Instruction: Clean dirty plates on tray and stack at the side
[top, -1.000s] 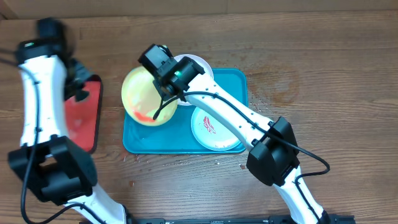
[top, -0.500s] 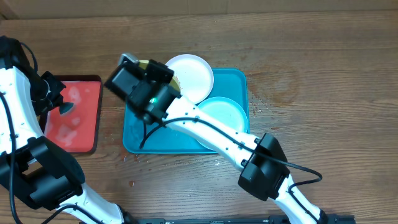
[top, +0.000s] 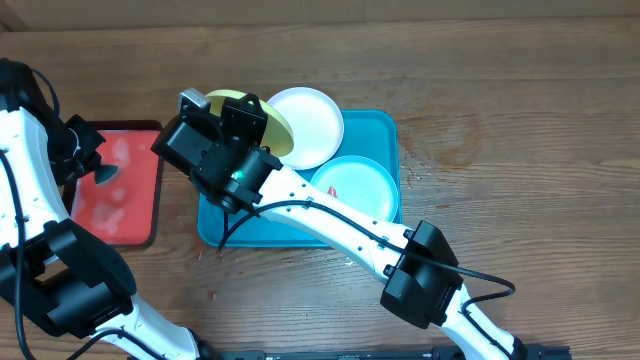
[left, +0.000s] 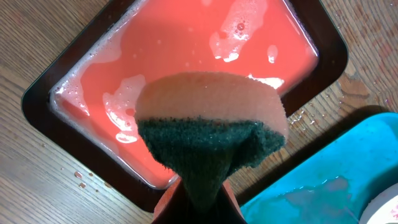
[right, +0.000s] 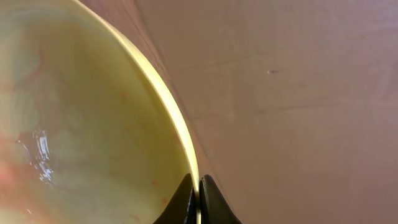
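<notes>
Yellow-green plate (right: 93, 124) is held off the surface and tilted, over the far-left corner of the teal tray (top: 260, 228). Right gripper (right: 199, 202) has its dark fingertips pressed together on the plate's rim. Plate's inner face is glossy, with a wet glint and a faint reddish tinge low on the left side in the right wrist view. In the overhead view its edge overlaps the white plate (top: 308, 125); contact cannot be told. White plate sits at the tray's far side, partly over the rim, with no mark visible on it. Light blue-green plate (top: 358, 188) lies flat in the tray's right half and has a small red smear near its centre. Tray floor near the left corner is bare and wet-looking. Just left of the tray is the red tray (top: 128, 215) with a dark rim, holding a shallow film of liquid with pale foam patches. Above it, left gripper (top: 90, 160) pinches a sponge (left: 211, 124), orange-pink on one face and dark green scouring pad on the other. Everything rests on a wooden table (top: 500, 100).
</notes>
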